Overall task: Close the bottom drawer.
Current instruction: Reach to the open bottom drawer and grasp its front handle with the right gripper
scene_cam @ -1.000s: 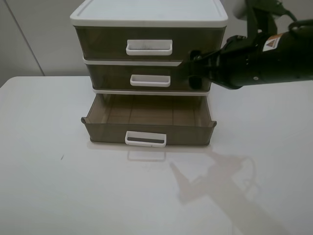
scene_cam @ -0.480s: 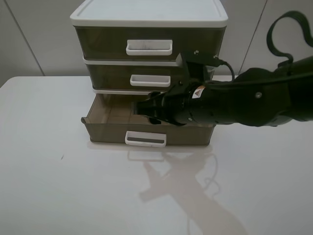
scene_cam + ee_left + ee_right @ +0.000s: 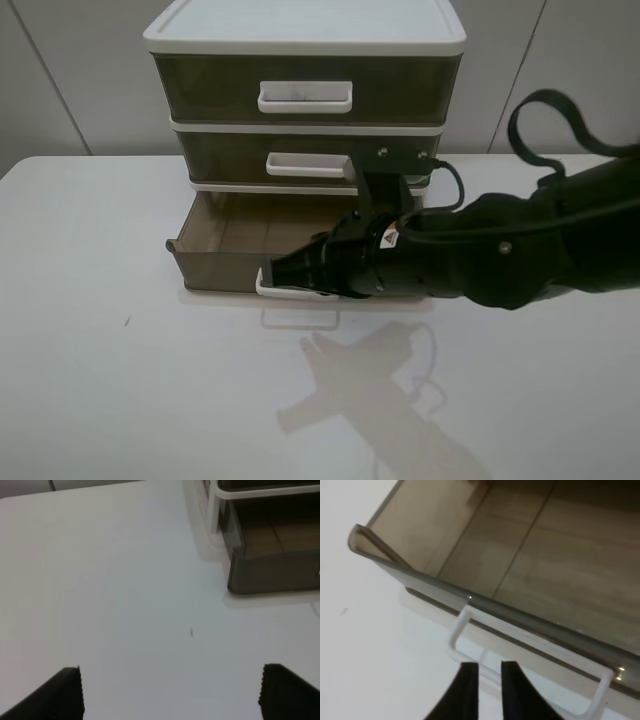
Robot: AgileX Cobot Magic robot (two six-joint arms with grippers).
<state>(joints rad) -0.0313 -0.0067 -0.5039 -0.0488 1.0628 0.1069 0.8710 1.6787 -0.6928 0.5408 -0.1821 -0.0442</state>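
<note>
The bottom drawer [image 3: 225, 245] is a smoky-brown tray pulled out of the white-framed three-drawer unit [image 3: 305, 40]. It is empty. Its white loop handle [image 3: 310, 297] is partly hidden by my right arm. My right gripper [image 3: 272, 277] reaches across the drawer's front. In the right wrist view the fingers [image 3: 469, 680] are nearly together, holding nothing, with the right gripper [image 3: 488, 669] just over the handle [image 3: 535, 680] outside the drawer front [image 3: 545, 630]. My left gripper [image 3: 172, 695] is open over bare table. The drawer's corner [image 3: 272, 572] lies beyond it.
The middle drawer [image 3: 305, 160] and top drawer [image 3: 305, 95] are shut above the open one. The white table [image 3: 120, 380] spreads out in front and to the left. A grey wall stands behind the unit. My right arm [image 3: 500, 255] covers the drawer's right half.
My right arm has swung down and to the left, from in front of the middle drawer to the bottom drawer's handle. The drawer has not moved.
</note>
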